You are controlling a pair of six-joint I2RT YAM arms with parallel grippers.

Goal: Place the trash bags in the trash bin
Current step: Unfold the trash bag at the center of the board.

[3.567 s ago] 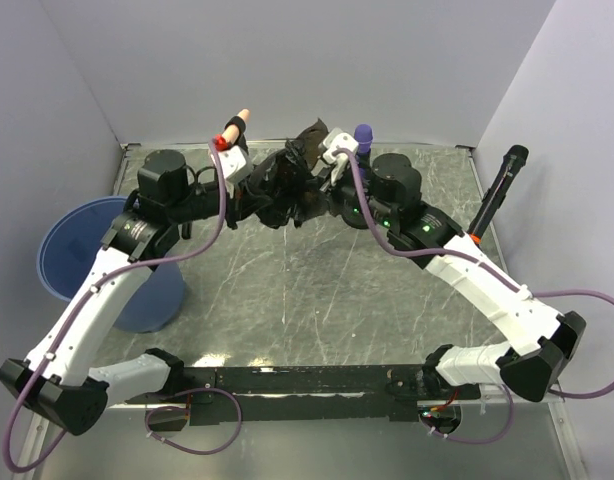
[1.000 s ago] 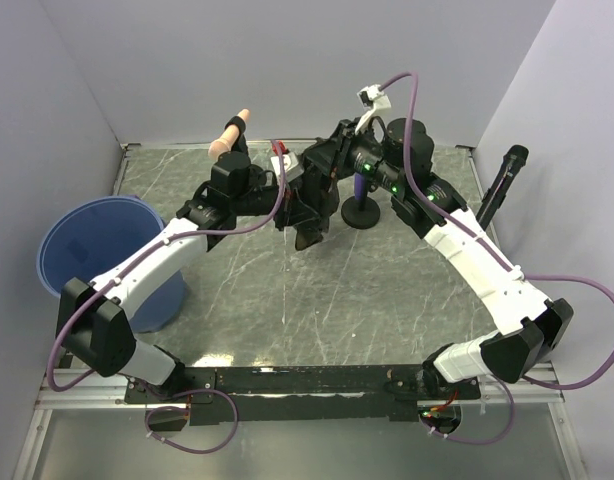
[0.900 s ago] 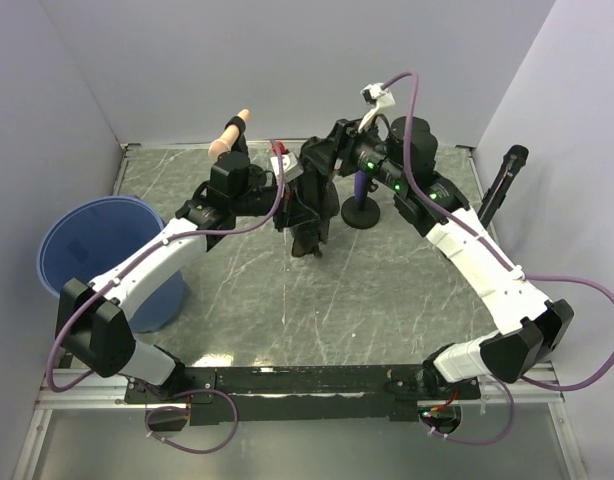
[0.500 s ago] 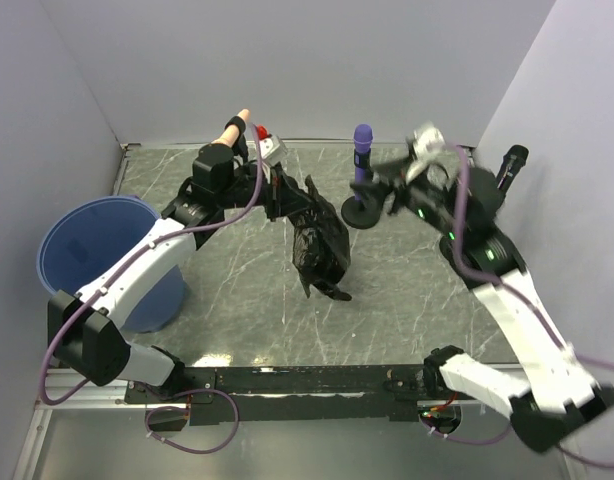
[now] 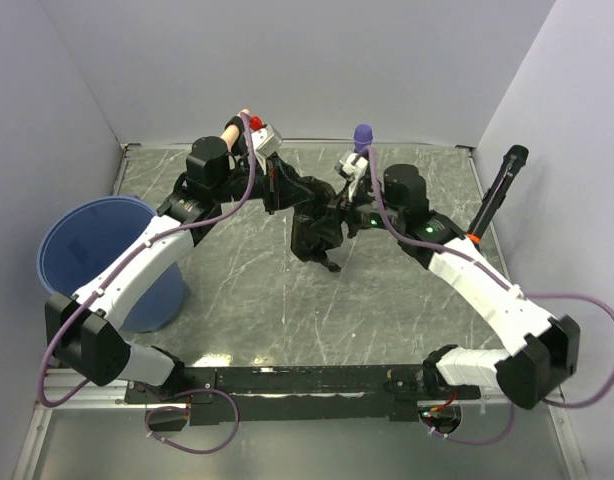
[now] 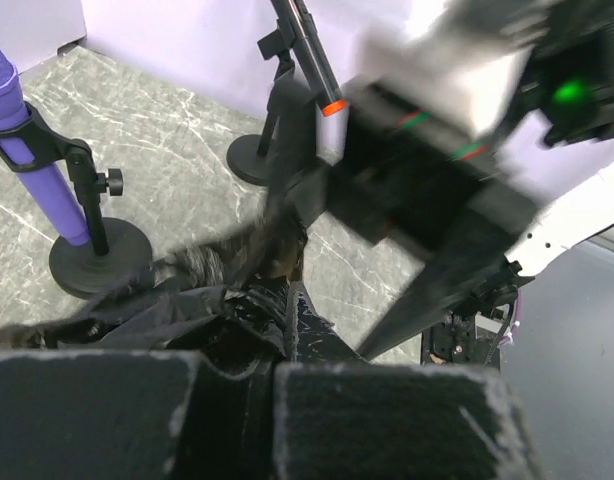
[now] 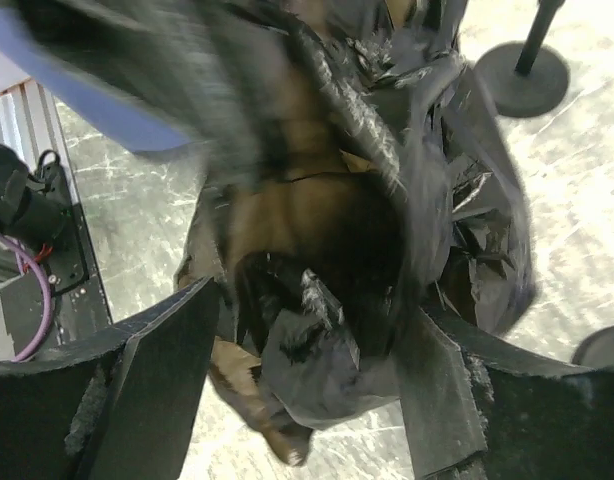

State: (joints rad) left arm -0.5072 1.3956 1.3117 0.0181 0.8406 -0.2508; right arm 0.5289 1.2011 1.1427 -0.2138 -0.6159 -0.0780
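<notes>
A crumpled black trash bag (image 5: 315, 222) hangs above the middle of the table. My left gripper (image 5: 285, 188) is shut on its upper left part; in the left wrist view the gripper (image 6: 272, 400) has black film (image 6: 212, 310) pinched between its pads. My right gripper (image 5: 340, 213) is at the bag's right side, open. In the right wrist view its fingers (image 7: 152, 375) stand wide apart around the bag's lower lump (image 7: 327, 300) without closing on it. The blue trash bin (image 5: 92, 250) stands at the far left edge, apart from the bag.
A purple microphone on a round black stand (image 5: 362, 138) sits just behind the bag, also in the left wrist view (image 6: 32, 150). A black rod with an orange band (image 5: 497, 195) leans at the right wall. Walls close in the table on three sides.
The right gripper let go of the bag, swung off to the right, then came back against the bag with its jaws open. The left gripper kept the bag and moved slightly toward the middle.
</notes>
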